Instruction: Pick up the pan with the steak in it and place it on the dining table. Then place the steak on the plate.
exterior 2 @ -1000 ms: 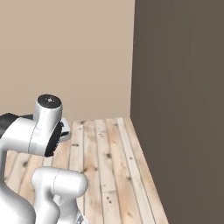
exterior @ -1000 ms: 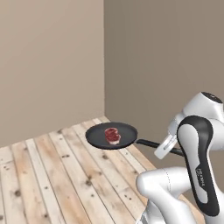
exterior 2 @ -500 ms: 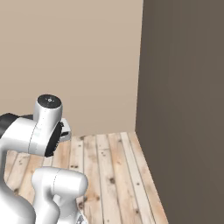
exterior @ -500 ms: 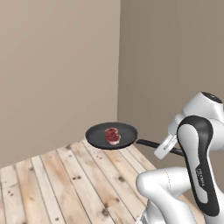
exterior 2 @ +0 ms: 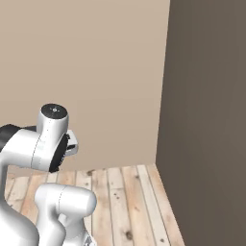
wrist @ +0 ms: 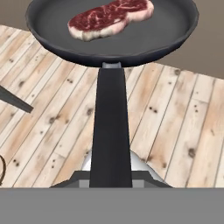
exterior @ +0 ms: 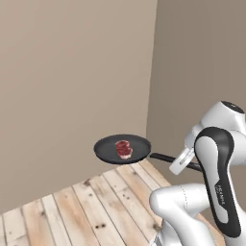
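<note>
Round shallow black frying pan (exterior: 122,149) held level in the air above the pale wooden plank floor (exterior: 91,206), near the beige room corner, small reddish-brown marbled steak (exterior: 124,148) inside near its middle (slightly off-centre), gripper (exterior: 185,161) clenched on the pan's long thin black handle (wrist: 110,131)

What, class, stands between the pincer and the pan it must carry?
Nothing visible does. In the hand view the pan with the steak is carried by its handle, above the wooden floor.
</note>
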Available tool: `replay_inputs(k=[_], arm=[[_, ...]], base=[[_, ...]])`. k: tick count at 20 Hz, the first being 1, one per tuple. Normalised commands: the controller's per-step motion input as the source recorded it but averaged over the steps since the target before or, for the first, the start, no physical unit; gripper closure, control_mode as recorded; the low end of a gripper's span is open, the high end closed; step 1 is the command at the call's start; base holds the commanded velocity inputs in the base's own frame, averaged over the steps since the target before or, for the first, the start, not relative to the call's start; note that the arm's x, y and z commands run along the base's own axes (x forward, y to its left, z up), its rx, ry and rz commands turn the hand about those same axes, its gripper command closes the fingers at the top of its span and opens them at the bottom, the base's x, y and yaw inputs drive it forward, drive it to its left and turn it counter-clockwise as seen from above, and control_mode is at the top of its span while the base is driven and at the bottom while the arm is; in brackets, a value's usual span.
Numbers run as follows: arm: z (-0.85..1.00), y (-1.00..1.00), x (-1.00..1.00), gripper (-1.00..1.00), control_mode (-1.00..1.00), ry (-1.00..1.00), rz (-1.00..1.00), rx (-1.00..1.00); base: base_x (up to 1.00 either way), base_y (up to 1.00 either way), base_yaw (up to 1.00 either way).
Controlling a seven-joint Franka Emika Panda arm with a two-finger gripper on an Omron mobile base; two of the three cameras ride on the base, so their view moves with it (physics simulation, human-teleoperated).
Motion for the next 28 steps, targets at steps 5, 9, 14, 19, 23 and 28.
replay_inputs(k=[5,9,14,19,23,28], arm=[[0.00,0.00,0.00,1.00,1.00,0.00,0.00,0.00],[0.00,0.00,0.00,1.00,1.00,0.00,0.00,0.00],[0.00,0.00,0.00,1.00,1.00,0.00,0.00,0.00],[0.00,0.00,0.00,1.00,1.00,0.00,0.00,0.00],[0.00,0.00,0.00,1.00,1.00,0.00,0.00,0.00],[0.00,0.00,0.00,1.00,1.00,0.00,0.00,0.00]], base=[[1.00,0.18,0.01],[0.57,-0.01,0.27],[0.01,0.00,0.41],[0.00,0.00,0.44],[-0.01,0.00,0.45],[-0.01,0.00,0.45]])
